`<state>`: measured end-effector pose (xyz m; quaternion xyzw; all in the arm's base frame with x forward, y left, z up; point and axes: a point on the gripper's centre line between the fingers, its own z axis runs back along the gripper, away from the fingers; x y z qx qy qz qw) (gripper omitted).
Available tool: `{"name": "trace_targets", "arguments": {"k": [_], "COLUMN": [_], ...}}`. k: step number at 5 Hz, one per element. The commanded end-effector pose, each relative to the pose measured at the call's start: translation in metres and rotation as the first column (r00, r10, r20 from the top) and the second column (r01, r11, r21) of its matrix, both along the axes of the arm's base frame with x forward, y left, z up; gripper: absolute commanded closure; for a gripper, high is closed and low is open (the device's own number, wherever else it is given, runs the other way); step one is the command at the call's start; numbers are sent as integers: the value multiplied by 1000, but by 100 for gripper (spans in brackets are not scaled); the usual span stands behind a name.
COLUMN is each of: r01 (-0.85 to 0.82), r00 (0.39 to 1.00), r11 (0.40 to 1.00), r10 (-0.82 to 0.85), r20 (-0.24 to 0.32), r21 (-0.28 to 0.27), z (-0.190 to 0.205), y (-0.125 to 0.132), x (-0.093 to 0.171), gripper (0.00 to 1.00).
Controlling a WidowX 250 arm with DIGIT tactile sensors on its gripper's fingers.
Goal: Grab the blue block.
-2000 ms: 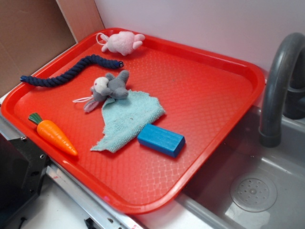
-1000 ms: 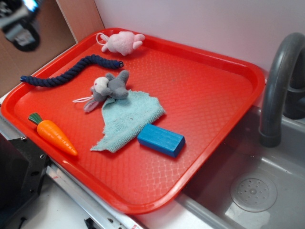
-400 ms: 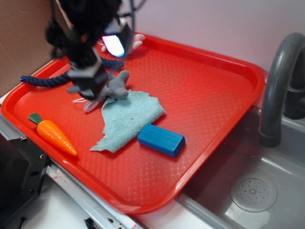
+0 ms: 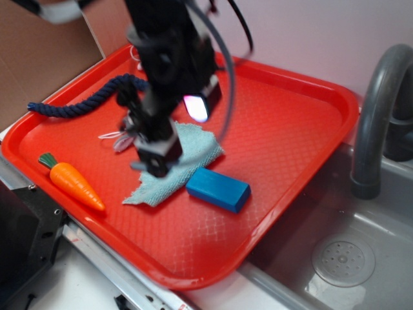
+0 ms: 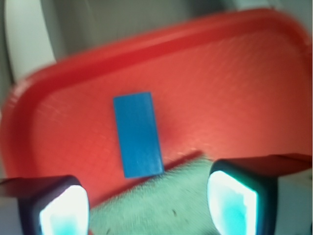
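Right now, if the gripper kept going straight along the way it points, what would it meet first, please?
Most likely the pale teal rag: the open gripper hangs over it, fingers apart with cloth between them. The blue block lies just ahead on the red tray, beyond the rag's edge. Depth is uncertain.

Red tray (image 4: 290, 129) filling the middle of the frame, blue block (image 4: 218, 189) near its centre touching a teal rag (image 4: 187, 155), orange carrot (image 4: 72, 182) at lower left, navy rope (image 4: 84, 102) at upper left
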<state>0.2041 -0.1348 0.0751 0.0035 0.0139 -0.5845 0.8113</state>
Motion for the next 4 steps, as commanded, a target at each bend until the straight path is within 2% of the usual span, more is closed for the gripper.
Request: {"name": "trace_targets", "arguments": {"k": [1, 3, 4], "r01": [2, -11, -4], "r00": [1000, 1000, 1000], "r11": [994, 977, 976], "r10": [-4, 7, 1], "r20": [17, 19, 14], "r21": [112, 214, 218], "z": [-39, -62, -64], "y": [-13, -24, -25], "x": [-3, -6, -8], "gripper": [0, 0, 100]}}
